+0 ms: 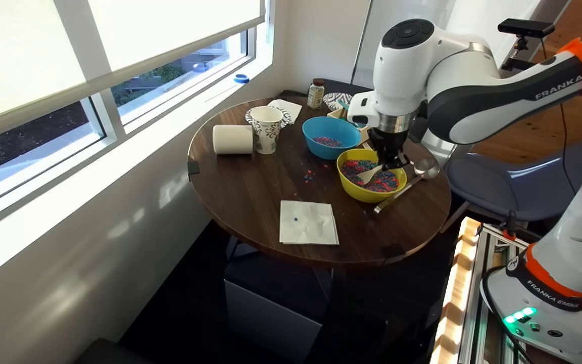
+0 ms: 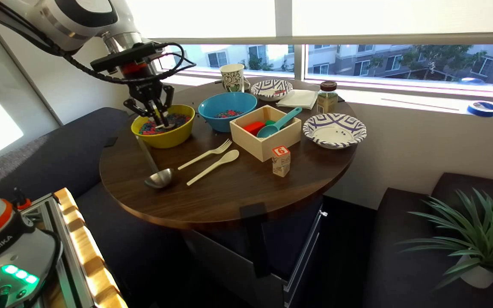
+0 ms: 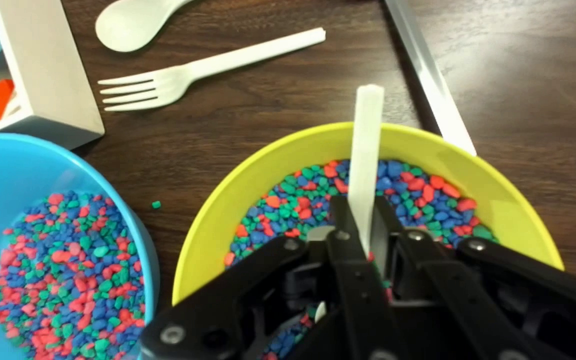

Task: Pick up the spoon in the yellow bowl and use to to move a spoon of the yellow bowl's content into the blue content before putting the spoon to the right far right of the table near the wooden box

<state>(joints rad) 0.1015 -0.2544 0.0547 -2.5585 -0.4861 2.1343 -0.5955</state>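
Note:
The pale spoon [image 1: 370, 174] leans in the yellow bowl [image 1: 367, 193]. Its handle [image 3: 367, 135] points up in the wrist view. The bowl [image 2: 167, 140] holds red, blue and green pebbles. My gripper [image 3: 361, 200] is shut on the spoon handle, low over the bowl; the fingers hide the spoon's lower part in the wrist view. The blue bowl [image 2: 221, 124] stands beside the yellow one with similar pebbles in it [image 3: 140, 255]. The wooden box [image 2: 250, 143] stands near the blue bowl, with a teal scoop and coloured pieces in it.
A metal ladle [image 2: 159, 179] lies against the yellow bowl's side. A fork [image 2: 206, 155] and another pale spoon [image 2: 214, 167] lie near the box. Stacked blocks [image 2: 281, 161], a patterned plate [image 2: 334, 130], a bottle [image 1: 316, 95], a cup [image 1: 265, 134] and napkins [image 1: 307, 222] are on the table.

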